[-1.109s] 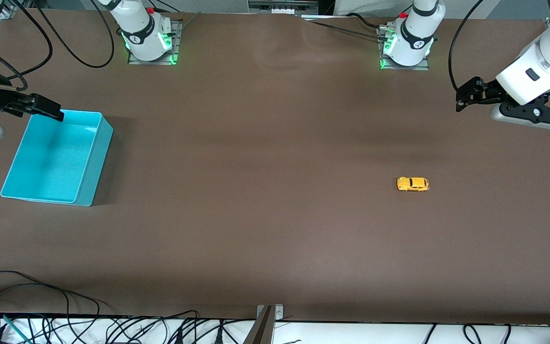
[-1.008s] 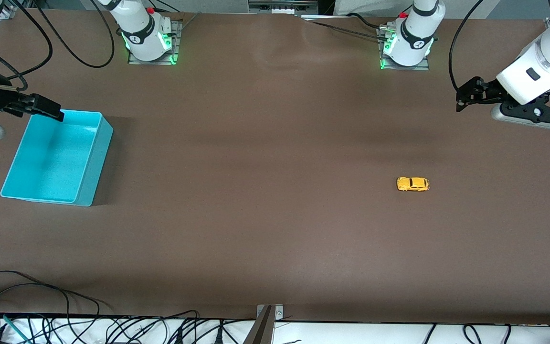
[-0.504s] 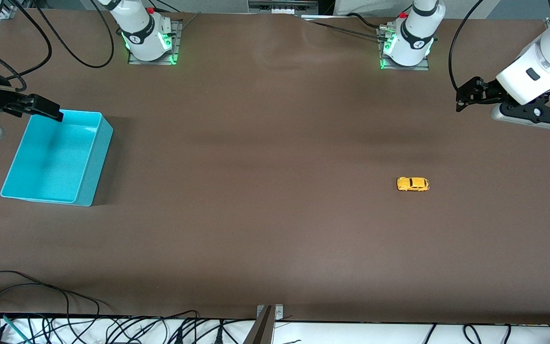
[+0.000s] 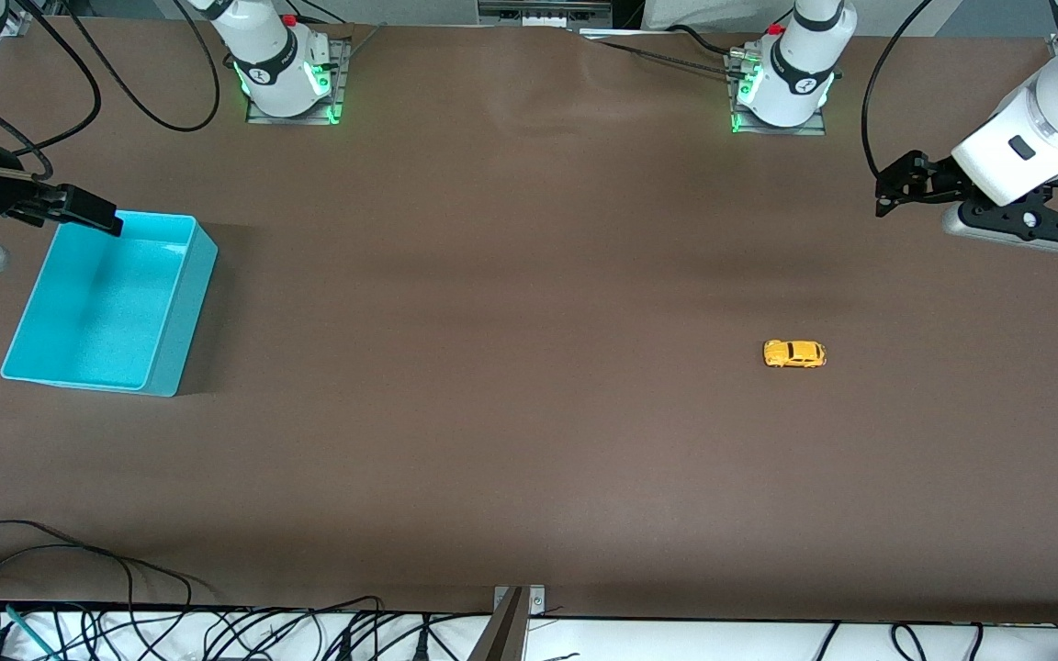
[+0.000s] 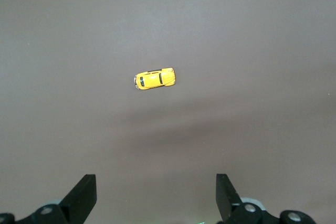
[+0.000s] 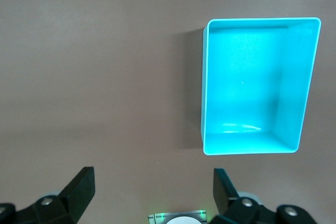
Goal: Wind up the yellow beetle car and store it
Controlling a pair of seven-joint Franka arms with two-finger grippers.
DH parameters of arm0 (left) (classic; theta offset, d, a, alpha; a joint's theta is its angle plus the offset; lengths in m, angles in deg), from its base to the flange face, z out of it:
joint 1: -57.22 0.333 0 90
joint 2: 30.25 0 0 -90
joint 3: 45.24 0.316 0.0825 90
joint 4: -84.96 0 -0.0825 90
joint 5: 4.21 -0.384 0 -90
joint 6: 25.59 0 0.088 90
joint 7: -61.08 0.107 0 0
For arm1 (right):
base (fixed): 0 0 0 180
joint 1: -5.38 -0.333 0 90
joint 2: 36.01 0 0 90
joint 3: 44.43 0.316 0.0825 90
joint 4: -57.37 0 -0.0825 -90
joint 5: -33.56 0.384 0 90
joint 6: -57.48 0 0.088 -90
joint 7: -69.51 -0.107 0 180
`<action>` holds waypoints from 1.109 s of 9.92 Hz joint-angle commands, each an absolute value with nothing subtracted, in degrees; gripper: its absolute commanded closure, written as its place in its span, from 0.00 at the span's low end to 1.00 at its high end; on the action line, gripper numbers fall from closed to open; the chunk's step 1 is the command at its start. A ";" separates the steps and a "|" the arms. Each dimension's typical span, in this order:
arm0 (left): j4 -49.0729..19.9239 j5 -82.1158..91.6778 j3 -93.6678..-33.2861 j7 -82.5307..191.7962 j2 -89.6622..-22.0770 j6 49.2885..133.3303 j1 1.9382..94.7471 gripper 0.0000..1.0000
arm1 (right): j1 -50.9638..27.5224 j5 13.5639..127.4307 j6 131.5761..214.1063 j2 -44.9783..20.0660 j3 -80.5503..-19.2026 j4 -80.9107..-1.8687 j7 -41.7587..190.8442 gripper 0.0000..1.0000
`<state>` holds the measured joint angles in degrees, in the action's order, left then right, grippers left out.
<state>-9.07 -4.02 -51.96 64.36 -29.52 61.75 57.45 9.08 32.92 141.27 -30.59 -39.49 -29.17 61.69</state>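
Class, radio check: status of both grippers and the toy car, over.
Left gripper open, empty, up over the table. Right gripper open beside the bin. Car untouched. Nothing in the way.

Yellow beetle car [image 5: 154,78] alone on brown table [image 5: 262,35], wide-apart left gripper [image 5: 156,195] jaws high above the table.

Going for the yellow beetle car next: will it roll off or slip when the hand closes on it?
The yellow beetle car stands on its wheels on the bare table, so a nudge along its length would probably send it rolling. Its rounded, glossy-looking body may slip between fingers; gripping across the sides seems safer. It looks tiny, likely light.
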 commanded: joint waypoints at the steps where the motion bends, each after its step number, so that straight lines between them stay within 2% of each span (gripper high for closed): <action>1: -7.32 -3.59 -52.18 63.98 -30.60 60.28 57.48 0.00 | 9.51 32.33 140.37 -30.47 -39.15 -28.50 61.07 0.00; 11: -6.97 -3.60 -52.18 63.98 -31.30 60.28 57.66 0.00 | 9.51 32.33 140.37 -30.38 -39.15 -28.59 61.16 0.00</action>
<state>-9.08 -4.02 -52.02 64.36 -30.34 61.71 57.45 9.08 32.91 141.25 -30.56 -39.49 -29.17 61.62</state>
